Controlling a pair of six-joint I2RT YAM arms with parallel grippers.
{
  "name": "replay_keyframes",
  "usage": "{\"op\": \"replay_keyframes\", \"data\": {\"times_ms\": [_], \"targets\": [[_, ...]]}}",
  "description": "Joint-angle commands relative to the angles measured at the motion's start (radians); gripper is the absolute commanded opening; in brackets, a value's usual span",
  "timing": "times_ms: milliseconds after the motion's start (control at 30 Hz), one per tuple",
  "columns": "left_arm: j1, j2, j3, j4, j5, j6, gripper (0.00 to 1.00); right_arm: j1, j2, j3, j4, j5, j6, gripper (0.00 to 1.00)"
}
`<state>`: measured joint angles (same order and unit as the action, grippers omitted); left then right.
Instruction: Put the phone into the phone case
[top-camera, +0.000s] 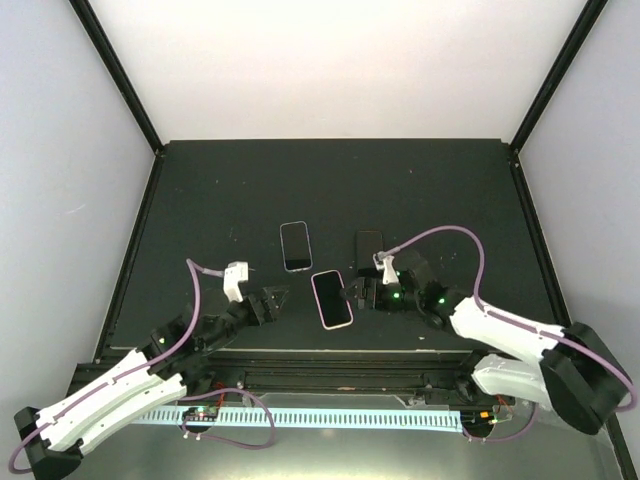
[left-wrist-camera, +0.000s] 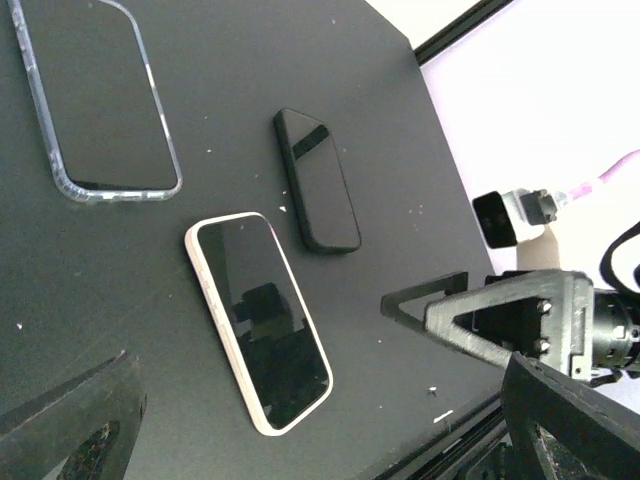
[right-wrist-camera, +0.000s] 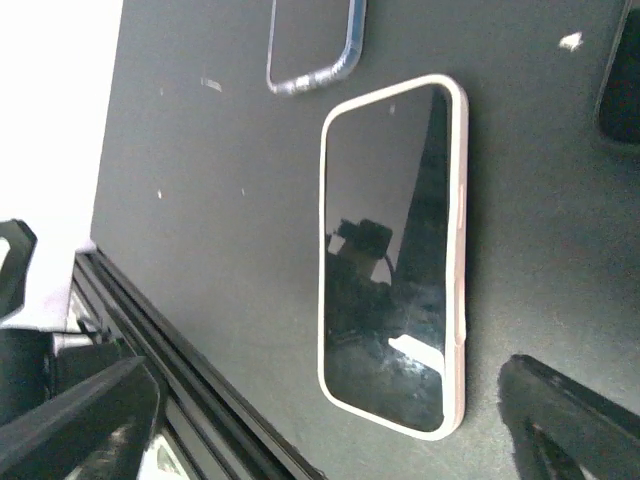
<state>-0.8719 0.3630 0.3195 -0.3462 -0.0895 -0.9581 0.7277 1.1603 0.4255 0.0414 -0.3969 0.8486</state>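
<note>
A phone with a dark screen and a pale pink rim (top-camera: 331, 298) lies face up near the table's front middle. It also shows in the left wrist view (left-wrist-camera: 258, 322) and in the right wrist view (right-wrist-camera: 392, 255). A clear phone case (top-camera: 295, 246) lies behind it, with a phone in it. A black phone (top-camera: 369, 248) lies at the back right (left-wrist-camera: 317, 180). My left gripper (top-camera: 277, 296) is open and empty, left of the pink-rimmed phone. My right gripper (top-camera: 352, 292) is open, just right of that phone, whose near end shows between its fingers (right-wrist-camera: 575, 420).
The dark mat (top-camera: 200, 220) ends at a black frame rail along the front (top-camera: 330, 365). White walls close in the sides and back. The right gripper's fingers (left-wrist-camera: 500, 318) show in the left wrist view beside the front edge.
</note>
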Motion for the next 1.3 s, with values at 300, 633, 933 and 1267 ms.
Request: {"op": "replay_keyframes", "data": {"times_ms": [300, 633, 933, 1267], "targets": [[0.002, 0.086, 0.386, -0.264, -0.093, 0.232, 0.99, -0.004, -0.37, 0.256, -0.418, 0.288, -0.255, 1.0], [0.001, 0.057, 0.362, -0.296, -0.15, 0.246, 0.99, -0.004, -0.244, 0.299, -0.373, 0.226, -0.323, 0.81], [0.002, 0.04, 0.273, -0.257, -0.111, 0.196, 0.99, -0.004, 0.068, 0.29, -0.17, 0.106, -0.269, 0.01], [0.004, 0.029, 0.257, -0.244, -0.117, 0.196, 0.99, -0.003, 0.406, 0.347, -0.035, 0.069, -0.239, 0.01]]}}
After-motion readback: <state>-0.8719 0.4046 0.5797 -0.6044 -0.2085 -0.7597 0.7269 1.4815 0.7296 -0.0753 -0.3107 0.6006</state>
